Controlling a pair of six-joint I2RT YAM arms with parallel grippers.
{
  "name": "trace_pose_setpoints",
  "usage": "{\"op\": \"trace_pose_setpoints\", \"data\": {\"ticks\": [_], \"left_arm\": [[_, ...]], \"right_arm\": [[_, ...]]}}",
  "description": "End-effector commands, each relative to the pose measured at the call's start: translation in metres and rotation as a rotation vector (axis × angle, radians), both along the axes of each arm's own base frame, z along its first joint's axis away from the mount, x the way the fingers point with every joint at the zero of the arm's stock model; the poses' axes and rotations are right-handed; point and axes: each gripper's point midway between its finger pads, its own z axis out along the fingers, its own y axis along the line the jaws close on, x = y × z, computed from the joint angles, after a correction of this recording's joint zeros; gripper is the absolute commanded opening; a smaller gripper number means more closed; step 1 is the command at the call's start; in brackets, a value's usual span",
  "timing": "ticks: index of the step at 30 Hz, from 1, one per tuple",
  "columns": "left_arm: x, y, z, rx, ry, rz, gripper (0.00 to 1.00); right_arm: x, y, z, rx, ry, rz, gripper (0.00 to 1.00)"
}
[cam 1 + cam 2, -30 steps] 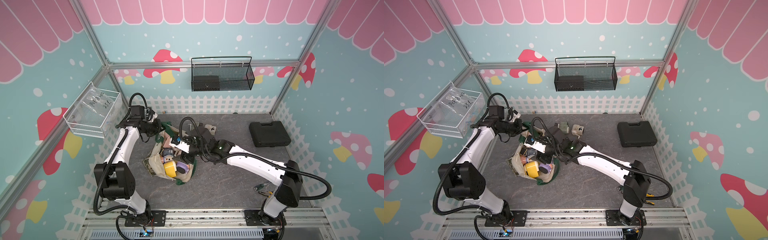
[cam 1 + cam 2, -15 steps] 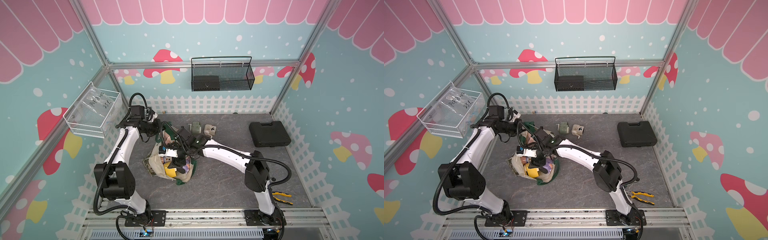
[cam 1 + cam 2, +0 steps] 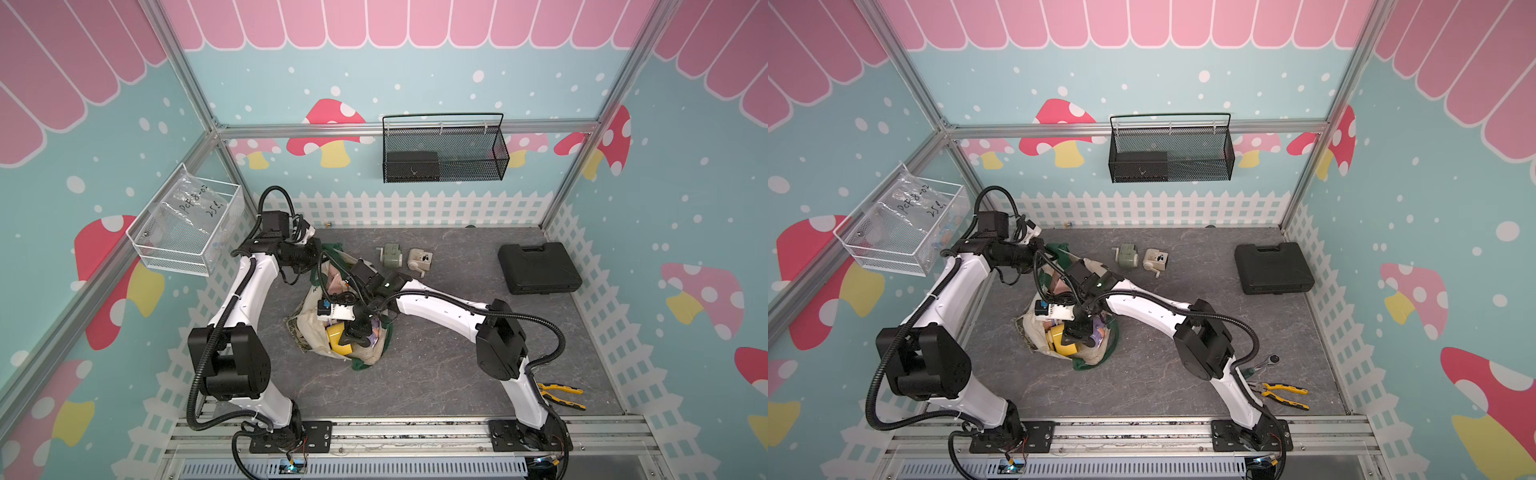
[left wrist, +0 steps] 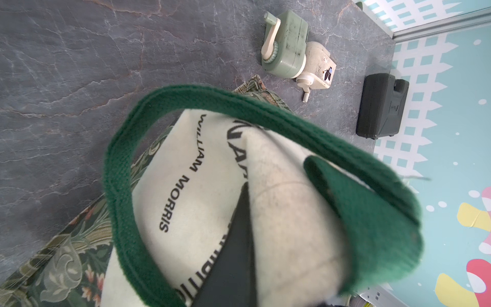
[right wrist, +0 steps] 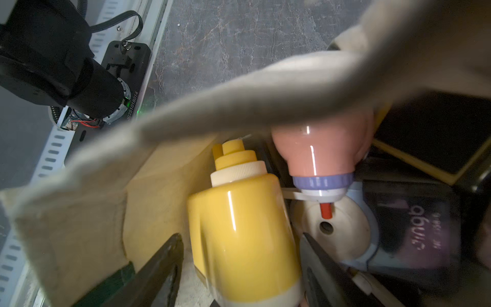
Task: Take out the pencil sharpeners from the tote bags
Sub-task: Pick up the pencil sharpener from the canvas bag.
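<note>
Straddling yellow sharpener (image 5: pixel 233 212) in tote bag (image 4: pixel 202 186), right tool (image 5: pixel 240 236) spread, nothing gripped; left tool (image 3: pixel 316 254) clenched on bag fabric. Risk: glossy body squirting aside, jaw snagging canvas.

Robot lab booth: aluminium frame (image 3: pixel 266 134), mushroom-print walls (image 3: pixel 457 62).

Both top views look down on the same table (image 3: pixel 415 374); wrist views sit close, seemingly at the tote bag (image 4: pixel 202 186).
</note>
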Motion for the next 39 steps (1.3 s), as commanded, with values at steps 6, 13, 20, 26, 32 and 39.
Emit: {"op": "trace_pose_setpoints", "data": {"ticks": [6,13,20,26,32,39], "left_arm": [[0.005,-0.005,0.031,-0.011,-0.117,-0.025,0.00],[0.005,-0.005,0.031,-0.013,-0.118,-0.025,0.00],[0.005,-0.005,0.030,-0.017,-0.113,-0.025,0.00],[0.005,-0.005,0.030,-0.016,-0.115,-0.025,0.00],[0.005,-0.005,0.031,-0.015,-0.115,-0.024,0.00],[0.005,-0.005,0.030,-0.014,-0.114,-0.024,0.00]], "right_arm": [[-0.034,-0.016,-0.018,-0.079,0.119,0.063,0.69],[-0.057,-0.021,-0.016,-0.110,0.132,0.079,0.64],[-0.064,-0.025,-0.017,-0.146,0.138,0.077,0.60],[-0.070,-0.034,-0.022,-0.182,0.159,0.069,0.61],[-0.067,-0.031,-0.044,-0.236,0.160,0.052,0.64],[-0.061,-0.016,-0.045,-0.232,0.148,0.038,0.58]]}}
